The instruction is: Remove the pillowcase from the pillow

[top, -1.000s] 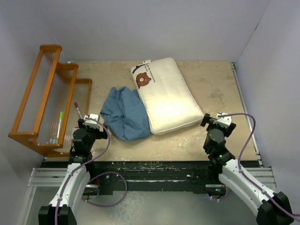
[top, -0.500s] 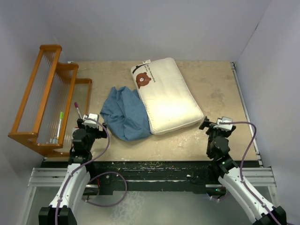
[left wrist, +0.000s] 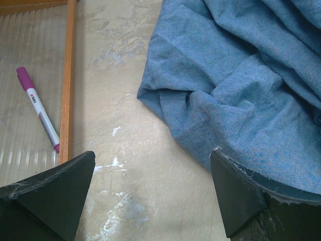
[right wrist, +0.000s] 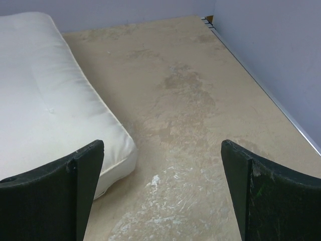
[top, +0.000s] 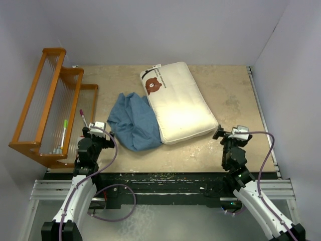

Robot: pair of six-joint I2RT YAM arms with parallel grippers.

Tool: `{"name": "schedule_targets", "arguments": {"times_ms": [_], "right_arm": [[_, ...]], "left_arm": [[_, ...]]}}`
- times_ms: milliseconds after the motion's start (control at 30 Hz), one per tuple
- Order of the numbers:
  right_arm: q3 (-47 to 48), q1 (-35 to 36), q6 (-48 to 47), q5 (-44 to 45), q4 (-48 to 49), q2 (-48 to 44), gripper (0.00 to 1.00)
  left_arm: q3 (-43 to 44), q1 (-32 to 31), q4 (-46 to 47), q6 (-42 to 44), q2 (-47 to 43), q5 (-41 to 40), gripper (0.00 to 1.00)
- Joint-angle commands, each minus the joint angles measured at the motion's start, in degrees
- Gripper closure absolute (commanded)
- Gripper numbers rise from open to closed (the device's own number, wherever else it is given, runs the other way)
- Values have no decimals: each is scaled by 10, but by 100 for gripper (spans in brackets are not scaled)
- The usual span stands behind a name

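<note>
The pillowcase (top: 134, 123) is seen crumpled in a heap on the bench (top: 228, 93), left of centre. It is fully off the pillow (top: 180, 103) and lies against the pillow's left long edge. The pillow is laid flat and diagonal, right of the pillowcase. Its bear face (top: 152, 85) and small white tag (top: 156, 66) are at the far-left end, and its near-right corner is pointed toward the right arm.

The left gripper (left wrist: 150, 198) is held low at the near-left, just beside the near edge of the pillowcase. Its jaws are spread wide apart with bare bench between them. In the left wrist view the right finger (left wrist: 241, 196) is overlapped with the blue fabric's edge; whether it is touched cannot be told.

The right gripper (right wrist: 160, 196) is held raised at the near-right, close to the pillow's near-right corner but apart from it. Its jaws are also spread wide, and mostly bench surface is framed between them. The pillow corner is seen just past the left finger (right wrist: 60, 193).

A wooden rack (top: 50, 100) is set along the left side of the bench. A pen with a magenta cap (left wrist: 39, 111) is lying just inside its low rail, and a green pen (top: 64, 131) is seen inside the rack.
</note>
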Motion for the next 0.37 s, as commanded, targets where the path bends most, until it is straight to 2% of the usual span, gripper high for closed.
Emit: {"name": "schedule_targets", "arguments": {"times_ms": [0,333], "right_arm": [[-8,-1,-10,-4,16,-10,0],[-7,-1,-9,-3,18,-7,0]], "left_arm": [[18,1,31,-11,0,-3,1],[18,1,31,-12,-1,-4,1]]}}
